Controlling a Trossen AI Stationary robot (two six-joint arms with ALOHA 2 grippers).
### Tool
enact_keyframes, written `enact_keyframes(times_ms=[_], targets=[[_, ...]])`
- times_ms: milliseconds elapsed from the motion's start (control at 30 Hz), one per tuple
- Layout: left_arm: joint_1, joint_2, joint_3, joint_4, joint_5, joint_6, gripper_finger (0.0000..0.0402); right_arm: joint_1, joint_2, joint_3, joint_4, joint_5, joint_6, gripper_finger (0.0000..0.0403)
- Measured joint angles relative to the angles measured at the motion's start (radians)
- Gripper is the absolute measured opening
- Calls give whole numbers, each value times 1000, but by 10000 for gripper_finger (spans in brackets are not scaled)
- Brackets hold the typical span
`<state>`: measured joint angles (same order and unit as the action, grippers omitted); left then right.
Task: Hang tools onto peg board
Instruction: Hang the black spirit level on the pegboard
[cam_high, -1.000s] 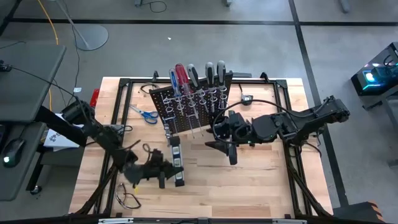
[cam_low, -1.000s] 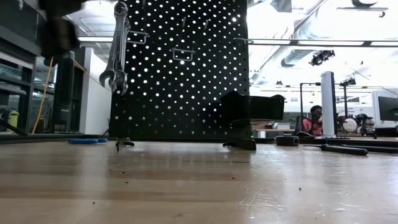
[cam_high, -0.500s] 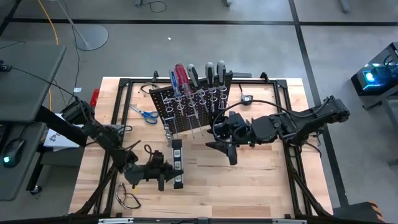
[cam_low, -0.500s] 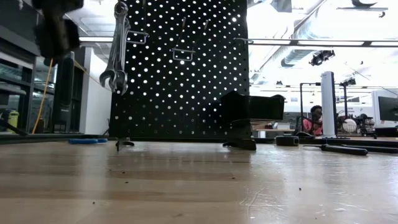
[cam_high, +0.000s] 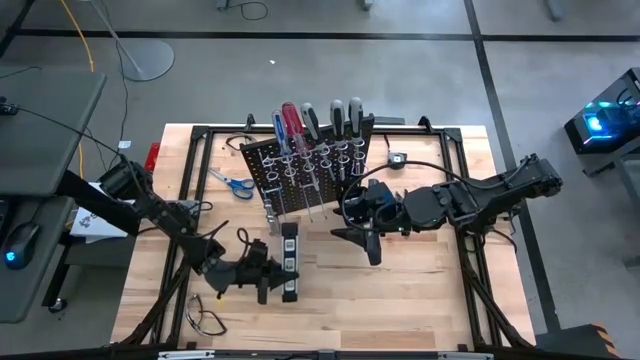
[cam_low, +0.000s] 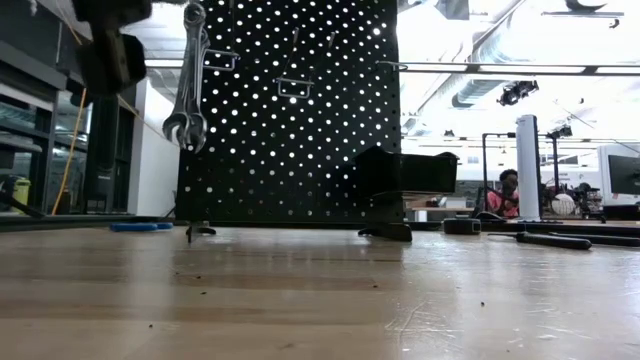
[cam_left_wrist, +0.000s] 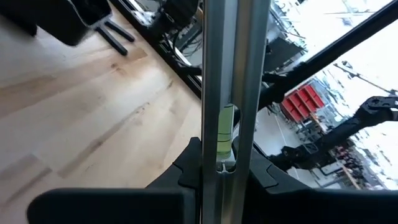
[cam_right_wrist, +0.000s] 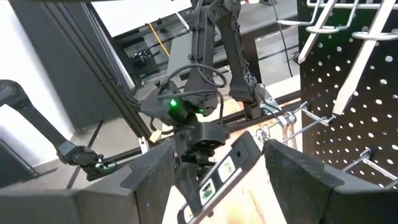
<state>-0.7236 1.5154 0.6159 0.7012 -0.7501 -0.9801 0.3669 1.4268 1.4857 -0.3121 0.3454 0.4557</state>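
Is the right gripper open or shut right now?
Open: in the right wrist view the right gripper has its fingers wide apart, with nothing held between them.

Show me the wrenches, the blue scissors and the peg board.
wrenches (cam_low: 187, 95): low view, hanging shafts.
blue scissors (cam_high: 240, 184): high view, handle loops.
peg board (cam_low: 320, 130): low view, holed face.

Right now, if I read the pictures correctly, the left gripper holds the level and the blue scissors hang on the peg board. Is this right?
Not quite. The high view shows the blue scissors lying flat on the table beside the peg board, not hanging on it. The left gripper does hold the level.
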Motion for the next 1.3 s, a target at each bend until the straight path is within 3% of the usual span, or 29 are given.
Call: enact_keyframes(times_ms=[200,500,1300], targets=[[-36,0,0,-46,-98,-45,41,0,0,0,-11,0,0,238],[12,0,1,-51,-13,-29,41,0,0,0,-11,0,0,238],[26,0,2,-174,-98,-90,41,0,0,0,-21,0,16,238]])
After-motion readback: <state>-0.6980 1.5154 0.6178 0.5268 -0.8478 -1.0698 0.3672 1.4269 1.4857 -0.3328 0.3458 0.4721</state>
